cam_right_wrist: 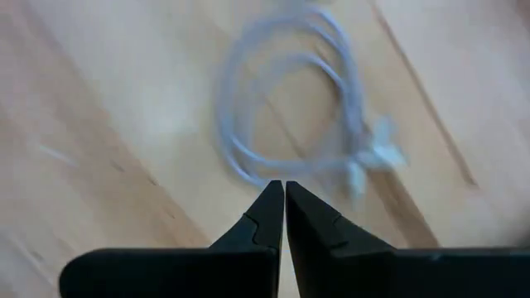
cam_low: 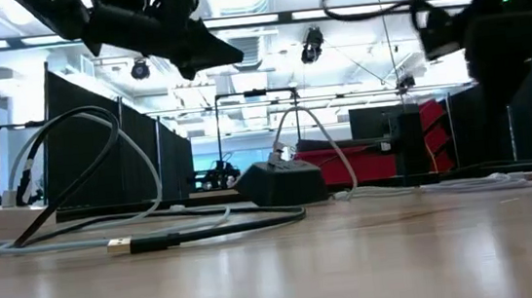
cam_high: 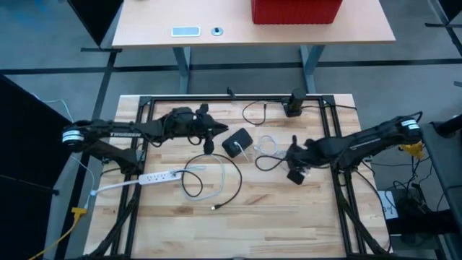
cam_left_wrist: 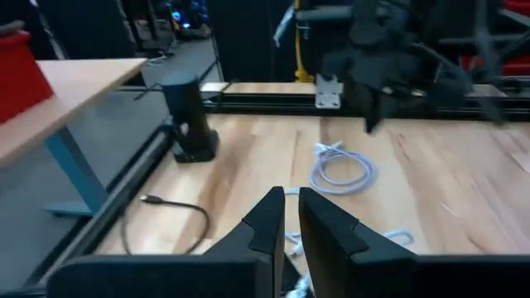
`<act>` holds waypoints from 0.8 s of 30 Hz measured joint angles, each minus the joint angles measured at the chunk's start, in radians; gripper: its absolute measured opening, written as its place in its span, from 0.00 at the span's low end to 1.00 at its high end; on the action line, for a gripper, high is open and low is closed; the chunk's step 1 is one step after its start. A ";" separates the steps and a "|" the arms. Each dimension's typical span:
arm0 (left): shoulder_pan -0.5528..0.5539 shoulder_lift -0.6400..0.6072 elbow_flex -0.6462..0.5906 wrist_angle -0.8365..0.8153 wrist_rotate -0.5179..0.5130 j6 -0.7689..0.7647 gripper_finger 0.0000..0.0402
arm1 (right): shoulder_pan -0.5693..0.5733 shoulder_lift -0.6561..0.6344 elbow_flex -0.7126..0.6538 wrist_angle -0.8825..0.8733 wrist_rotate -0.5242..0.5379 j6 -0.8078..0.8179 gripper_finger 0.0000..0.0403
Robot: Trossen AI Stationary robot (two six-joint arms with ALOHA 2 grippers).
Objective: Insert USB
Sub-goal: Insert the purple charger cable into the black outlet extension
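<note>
Hanging above the wooden desk [cam_high: 289, 209], the left tool [cam_high: 209, 141] sits just off centre toward 10 o'clock in the high view, its 2 fingers [cam_left_wrist: 269, 222] drawn nearly together with only a thin slit between them and nothing held. At 3 o'clock from centre, the right tool [cam_high: 296, 172] hovers low over the boards with its fingers [cam_right_wrist: 267, 217] pressed shut on nothing; its wrist view looks straight down on a coiled white cable [cam_right_wrist: 290, 108] lying flat on the wood, the same coil that shows near the desk's middle [cam_high: 268, 148]. A black charger block [cam_high: 237, 141] rests at the centre, just beside the left tool's tip, with white cable touching its right side. Toward 7 o'clock a black cable [cam_high: 209, 180] loops across the boards, and its bare USB plug [cam_low: 119, 245] lies flat on the desk, apart from both tools; the low view shows the metal end clearly. A white power strip [cam_high: 155, 175] lies at 8 o'clock, angled along the left side. At 1 o'clock a black camera stand [cam_high: 294, 102] stands upright against the frame, with a thin black cable [cam_high: 254, 114] curled beside it.
</note>
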 joint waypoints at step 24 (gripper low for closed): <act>-0.179 0.104 -0.001 0.073 -0.006 -0.131 0.07 | -0.244 0.249 -0.071 0.043 -0.054 -0.335 0.29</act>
